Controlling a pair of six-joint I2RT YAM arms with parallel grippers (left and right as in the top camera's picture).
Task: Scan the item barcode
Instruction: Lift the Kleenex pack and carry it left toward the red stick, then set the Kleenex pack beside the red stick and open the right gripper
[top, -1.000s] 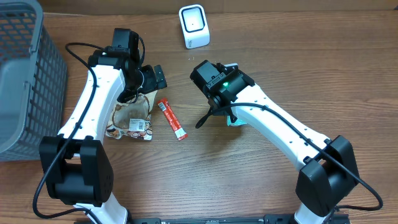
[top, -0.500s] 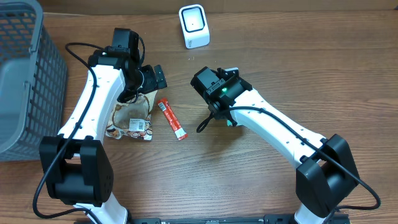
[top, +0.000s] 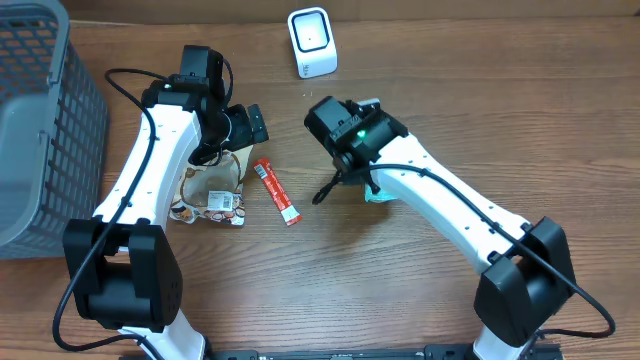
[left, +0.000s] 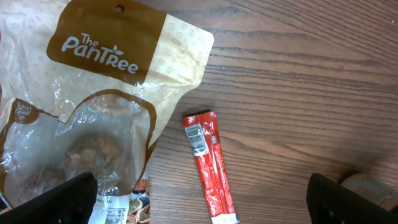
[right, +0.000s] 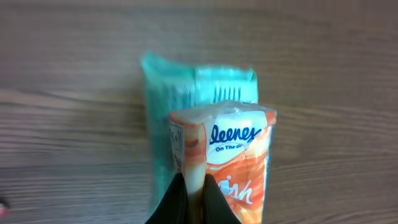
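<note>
Viewing from the right wrist, the right gripper (right: 196, 202) was found closed tight, its fingers pinching the near edge of the orange tissue pack (right: 233, 155). That pack was partly over a teal pack (right: 168, 87) on the wooden table (top: 450, 90). The tissue pack was raised off the surface. Seen from overhead, both packs were mostly hidden under the right arm, near mid-table and well apart from the white scanner (top: 312, 40) at the far edge. The left gripper (left: 208, 199) stood wide apart and held nothing, above a snack bag (left: 93, 112) and a red stick packet (left: 208, 162) lying just beside it. A grey basket (top: 40, 120) occupied the left edge.
</note>
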